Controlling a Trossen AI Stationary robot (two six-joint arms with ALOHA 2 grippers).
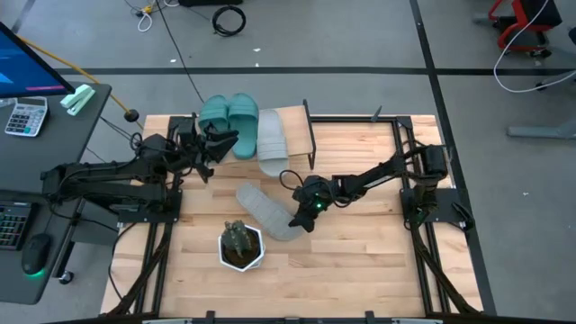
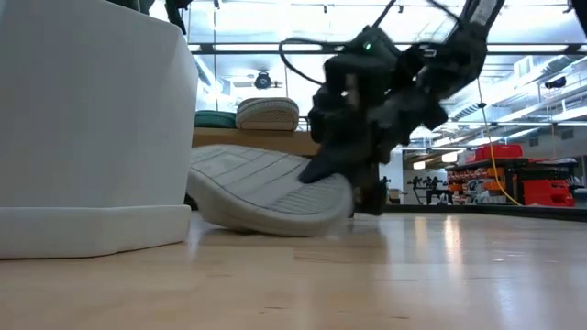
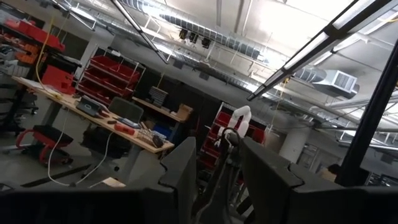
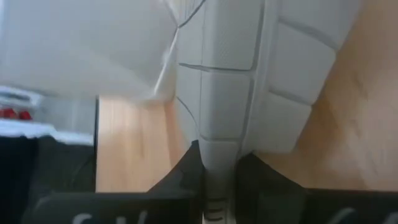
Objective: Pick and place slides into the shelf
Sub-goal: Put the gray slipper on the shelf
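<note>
Low view put the white pot [image 2: 87,128] nearest you, filling the near corner of the table [image 2: 367,284]. Just behind it lay the last grey slide [image 2: 266,188], tread side up, one end raised a little off the wood. Your right gripper [image 2: 353,188] was at that raised end. The right wrist view showed the two dark fingers [image 4: 186,171] clenched on the slide's thin edge, with the ribbed sole running away from the camera. From above, that slide [image 1: 264,210] sat between the potted plant [image 1: 241,245] and the shelf [image 1: 288,126], well apart from the shelf.

Farther back, three slides were already on the shelf: two teal [image 1: 229,115] and one grey [image 1: 272,133], with bare board beyond the grey one. Your left gripper [image 1: 209,144] hung by the teal pair, pointed out into the room; its fingers [image 3: 180,171] stood apart with nothing between them.

My worry was the grip. You held soft rubber by a narrow rim, so the slide could sag, twist or peel free on the lift. A low swing could have caught the plant or the shelf's black frame [image 1: 310,135]. It was also sole up, so it might have landed inverted unless you turned it.
</note>
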